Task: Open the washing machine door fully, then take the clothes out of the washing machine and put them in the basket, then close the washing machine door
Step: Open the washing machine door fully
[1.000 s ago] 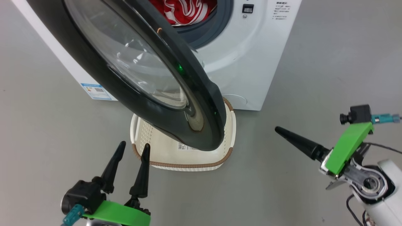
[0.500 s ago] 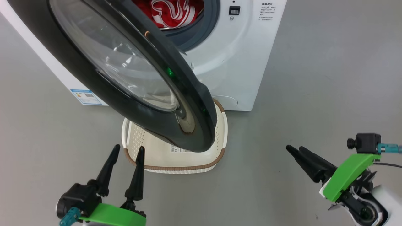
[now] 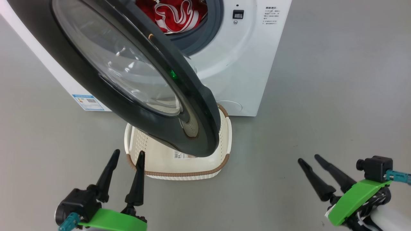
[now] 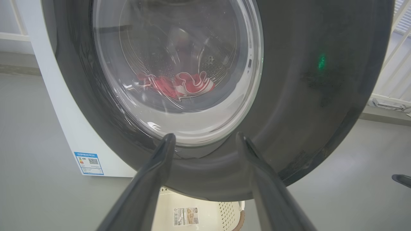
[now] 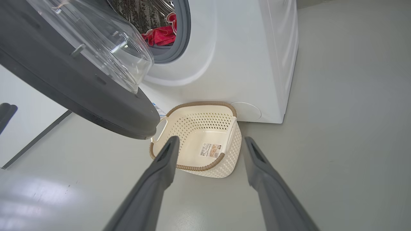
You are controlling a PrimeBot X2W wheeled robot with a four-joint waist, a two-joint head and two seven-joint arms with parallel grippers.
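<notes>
The white washing machine (image 3: 244,64) stands at the top of the head view. Its door (image 3: 200,106), black-rimmed with a bulging glass window, hangs partly open toward me. Red clothes (image 3: 173,16) with white stripes lie in the drum, and through the door glass the clothes (image 4: 183,85) show in the left wrist view. The cream basket (image 3: 179,174) sits on the floor under the door's lower edge, with nothing in it. My left gripper (image 3: 128,152) is open, low and just short of the basket's near left corner. My right gripper (image 3: 308,158) is open over bare floor to the basket's right.
Grey floor lies all round the machine, widest to its right. A blue sticker (image 3: 87,102) marks the machine's left side. A pale wall and railing (image 4: 388,83) run behind. The swung door overhangs most of the basket (image 5: 199,110).
The head camera has shifted a little. My right gripper has drawn back and down toward the lower right and turned, so both fingers now show. Door, basket and clothes are as before.
</notes>
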